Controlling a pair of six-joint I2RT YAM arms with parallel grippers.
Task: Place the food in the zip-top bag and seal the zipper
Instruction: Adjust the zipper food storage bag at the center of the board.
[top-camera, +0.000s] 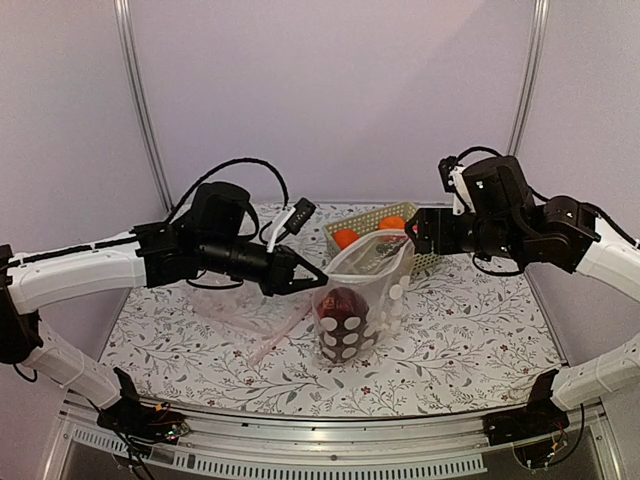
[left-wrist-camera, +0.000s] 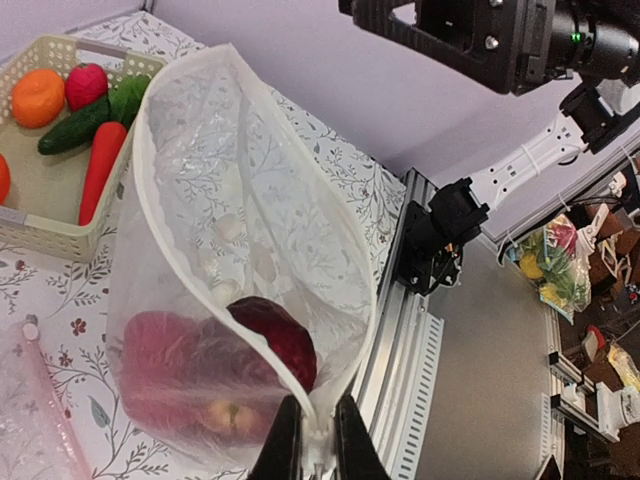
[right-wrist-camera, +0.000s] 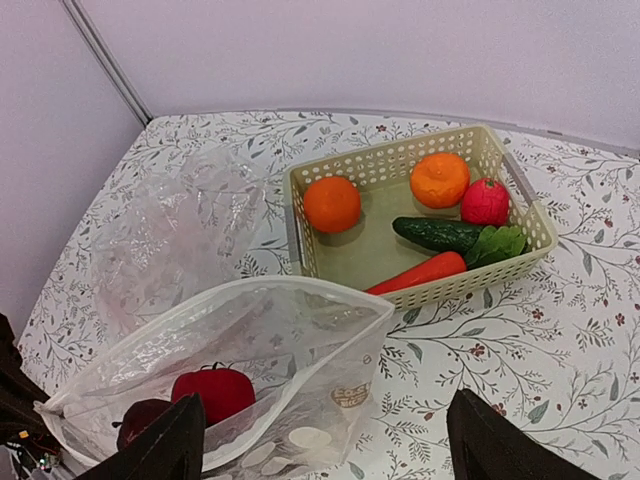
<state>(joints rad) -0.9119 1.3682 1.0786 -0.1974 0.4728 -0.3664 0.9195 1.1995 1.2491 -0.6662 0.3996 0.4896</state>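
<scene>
- Left claw (left-wrist-camera: 318, 445) is seen clenched on the rim of the zip-top bag (top-camera: 385, 290). The pale strip is pinched between both fingers at the bag corner farthest from the basket (right-wrist-camera: 480, 285).
- Right claw (right-wrist-camera: 330, 445) is seen released, with its fingers (right-wrist-camera: 165, 445) spread wide. It is held above the bag, close to the basket's near long wall, and no plastic is gripped in it.
- The zip-top bag is stood upright on the table (right-wrist-camera: 560, 350), just on the near side of the basket. Whether bag and basket touch cannot be told.
- The zipper (left-wrist-camera: 138, 180) is seen unsealed, and the mouth is held gaping in a wide loop.
- The red fruit (right-wrist-camera: 215, 388) is found inside the bag, at its bottom.
- A dark red round fruit is lodged beside it, on the side away from the basket. It is partly veiled by plastic.
- A plain clear bag (right-wrist-camera: 170, 230) is laid crumpled on the table, off the basket's left end.
- Inside the basket, two orange fruits (right-wrist-camera: 332, 203) are placed toward the far wall. A cucumber (right-wrist-camera: 435, 233) and a carrot (right-wrist-camera: 415, 273) are laid along the near wall.
</scene>
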